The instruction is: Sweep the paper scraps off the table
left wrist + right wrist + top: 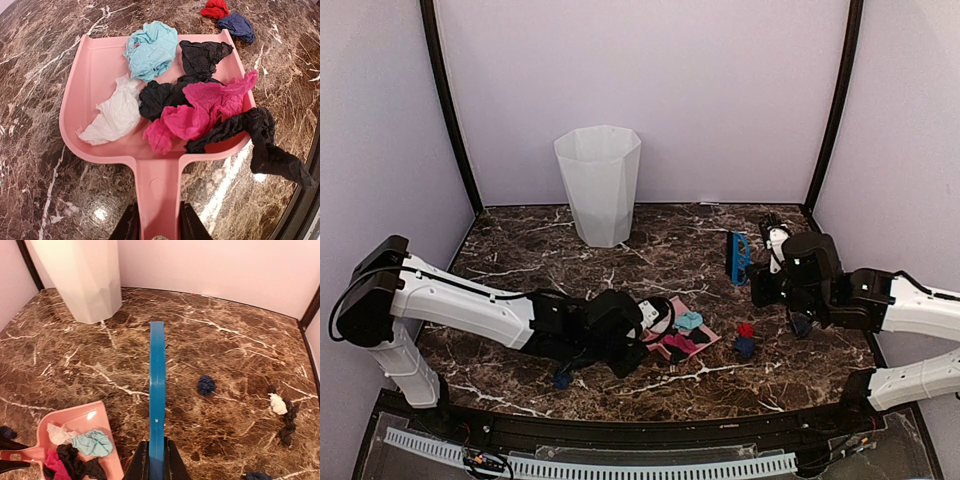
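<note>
My left gripper (pixel 159 220) is shut on the handle of the pink dustpan (pixel 95 75), which is held up off the table (pixel 520 250). In the pan lie teal (pixel 152 47), white (pixel 117 112), magenta (pixel 210 107) and black (pixel 200 55) paper scraps; one black scrap (pixel 267 147) hangs over its right edge. A red scrap (pixel 746 329) and a navy scrap (pixel 744 347) lie on the table just right of the pan. My right gripper (pixel 157 455) is shut on the blue hand brush (pixel 157 380), held above the table at right. More scraps show in the right wrist view: navy (pixel 205 385), white (pixel 276 403), black (pixel 289 422).
A tall white waste bin (pixel 599 185) stands at the back centre of the table. Another navy scrap (pixel 562 379) lies by my left arm near the black front rim. Lilac walls enclose the back and both sides.
</note>
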You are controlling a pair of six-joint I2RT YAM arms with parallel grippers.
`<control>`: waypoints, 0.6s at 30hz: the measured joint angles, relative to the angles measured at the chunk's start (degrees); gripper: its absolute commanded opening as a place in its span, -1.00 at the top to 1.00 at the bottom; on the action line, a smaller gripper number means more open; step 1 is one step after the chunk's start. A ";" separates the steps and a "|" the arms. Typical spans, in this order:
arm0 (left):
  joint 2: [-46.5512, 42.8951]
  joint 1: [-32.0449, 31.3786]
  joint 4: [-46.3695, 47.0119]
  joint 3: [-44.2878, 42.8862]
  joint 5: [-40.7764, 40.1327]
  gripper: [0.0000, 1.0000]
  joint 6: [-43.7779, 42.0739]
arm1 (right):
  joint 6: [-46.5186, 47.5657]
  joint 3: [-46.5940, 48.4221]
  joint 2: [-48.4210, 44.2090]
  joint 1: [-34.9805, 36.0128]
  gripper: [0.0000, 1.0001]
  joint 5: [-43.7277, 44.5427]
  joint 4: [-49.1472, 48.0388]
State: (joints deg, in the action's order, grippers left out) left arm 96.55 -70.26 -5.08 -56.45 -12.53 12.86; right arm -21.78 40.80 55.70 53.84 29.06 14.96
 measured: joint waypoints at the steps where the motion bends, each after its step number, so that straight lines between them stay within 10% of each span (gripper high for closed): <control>1: 0.00 0.15 -0.59 -0.37 -0.20 1.00 0.24 | -0.44 -0.52 -0.28 0.00 1.00 1.81 -0.07; 18: 0.00 7.15 -8.85 -16.85 0.02 1.00 2.32 | -4.72 -7.82 -7.63 -3.74 1.00 13.05 -1.25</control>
State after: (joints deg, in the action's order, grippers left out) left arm 96.55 -63.11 -13.93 -73.30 -12.51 15.18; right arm -26.50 32.97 48.07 50.11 42.11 13.72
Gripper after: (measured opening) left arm 0.231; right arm 0.066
